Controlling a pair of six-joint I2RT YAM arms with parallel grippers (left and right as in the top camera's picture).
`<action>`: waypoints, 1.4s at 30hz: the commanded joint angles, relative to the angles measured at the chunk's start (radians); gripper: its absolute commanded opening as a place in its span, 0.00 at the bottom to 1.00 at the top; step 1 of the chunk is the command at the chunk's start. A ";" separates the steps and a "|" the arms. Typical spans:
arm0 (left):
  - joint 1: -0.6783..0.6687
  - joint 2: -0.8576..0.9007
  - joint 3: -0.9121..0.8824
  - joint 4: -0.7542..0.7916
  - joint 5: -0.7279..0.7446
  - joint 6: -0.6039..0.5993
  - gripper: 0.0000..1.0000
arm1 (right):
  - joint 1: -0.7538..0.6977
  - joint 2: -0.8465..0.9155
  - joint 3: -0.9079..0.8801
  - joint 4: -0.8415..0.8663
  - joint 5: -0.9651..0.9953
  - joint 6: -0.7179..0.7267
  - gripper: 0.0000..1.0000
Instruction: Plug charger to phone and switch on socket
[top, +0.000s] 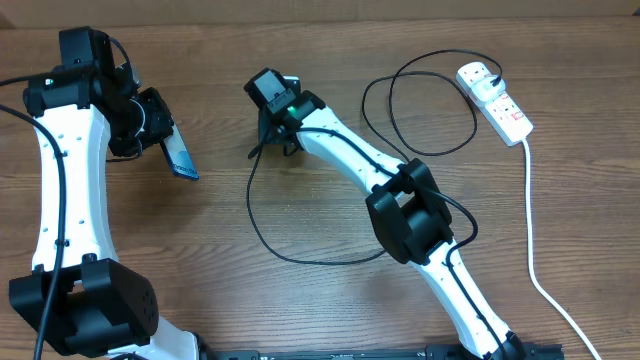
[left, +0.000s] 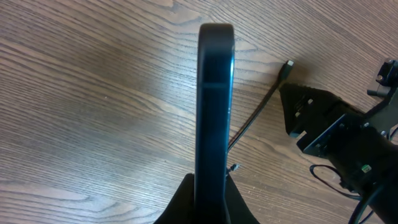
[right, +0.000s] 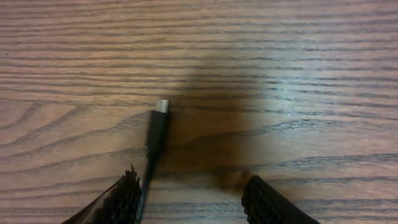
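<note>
My left gripper (top: 158, 128) is shut on the phone (top: 181, 157) and holds it off the table at the left. In the left wrist view the phone (left: 214, 106) stands edge-on between the fingers of that gripper (left: 211, 190). The charger is a thin black cable (top: 262, 225) that loops across the table to the socket (top: 495, 100) at the back right. Its connector tip (right: 161, 105) lies flat on the wood. My right gripper (right: 193, 200) is low over it with the jaws apart, and the cable runs close beside the left finger (right: 121, 200). The connector tip (left: 288, 64) also shows in the left wrist view.
The socket's thick white cord (top: 533, 250) runs down the right side towards the front edge. Slack charger cable forms loops (top: 430, 105) between the right arm and the socket. The right arm (top: 405, 205) crosses the middle of the table.
</note>
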 joint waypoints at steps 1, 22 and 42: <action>-0.008 -0.007 0.010 0.002 -0.005 -0.011 0.04 | 0.034 0.000 0.003 0.018 0.031 0.007 0.57; -0.008 -0.007 0.010 0.001 -0.005 -0.011 0.04 | 0.046 0.053 -0.003 -0.199 0.160 0.099 0.37; -0.008 -0.007 0.010 0.002 -0.005 -0.011 0.04 | -0.100 -0.067 0.000 -0.516 -0.078 0.275 0.51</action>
